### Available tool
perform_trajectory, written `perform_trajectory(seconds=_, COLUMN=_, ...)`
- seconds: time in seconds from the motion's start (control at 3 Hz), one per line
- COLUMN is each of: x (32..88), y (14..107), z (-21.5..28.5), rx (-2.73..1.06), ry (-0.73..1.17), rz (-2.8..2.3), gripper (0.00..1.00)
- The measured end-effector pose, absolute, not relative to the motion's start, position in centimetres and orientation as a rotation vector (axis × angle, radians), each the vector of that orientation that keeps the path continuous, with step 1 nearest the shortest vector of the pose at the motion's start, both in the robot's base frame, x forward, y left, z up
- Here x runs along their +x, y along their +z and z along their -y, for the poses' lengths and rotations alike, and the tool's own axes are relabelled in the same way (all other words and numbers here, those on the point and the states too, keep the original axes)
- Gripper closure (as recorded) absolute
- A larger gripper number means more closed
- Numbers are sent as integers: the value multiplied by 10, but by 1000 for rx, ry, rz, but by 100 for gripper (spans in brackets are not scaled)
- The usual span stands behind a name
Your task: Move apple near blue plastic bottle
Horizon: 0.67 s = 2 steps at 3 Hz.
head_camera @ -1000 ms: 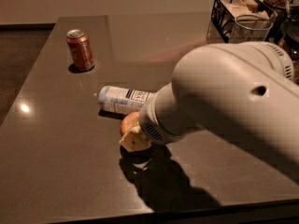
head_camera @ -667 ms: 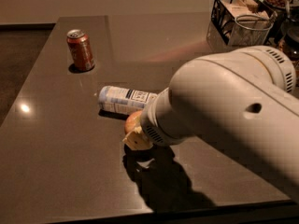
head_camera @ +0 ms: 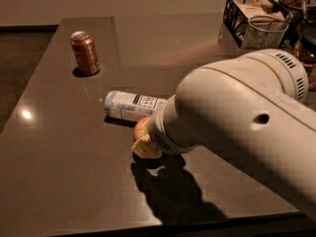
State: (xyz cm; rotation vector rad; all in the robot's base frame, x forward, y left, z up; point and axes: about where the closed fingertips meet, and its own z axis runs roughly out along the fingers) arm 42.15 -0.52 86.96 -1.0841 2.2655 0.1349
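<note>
The blue plastic bottle (head_camera: 129, 105) lies on its side in the middle of the dark table, white cap end hidden behind my arm. The apple (head_camera: 141, 128) sits right in front of the bottle, touching or almost touching it; only its reddish left side shows. My gripper (head_camera: 146, 143) is at the apple, mostly hidden by my large white arm (head_camera: 232, 117). One pale fingertip (head_camera: 142, 149) shows against the apple's lower front, but the gripper is wide open, a little above the table top.
A red-brown soda can (head_camera: 85, 52) stands upright at the back left. A black wire basket (head_camera: 252, 19) with a glass and packets stands at the back right, jars beside it. The table's front edge (head_camera: 148, 228) is close below the arm's shadow.
The apple and gripper have shifted slightly to the right. My arm's bulk has swung slightly to the left and down. Bottle and can have not moved.
</note>
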Motion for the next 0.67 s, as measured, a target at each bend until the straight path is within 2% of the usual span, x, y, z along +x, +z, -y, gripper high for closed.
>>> perform_trajectory(seconds=0.33, x=421, y=871, z=4, rx=-1085, ry=134, rz=-2262, gripper=0)
perform_trajectory(seconds=0.67, x=421, y=871, z=4, rx=-1085, ry=134, rz=-2261, gripper=0)
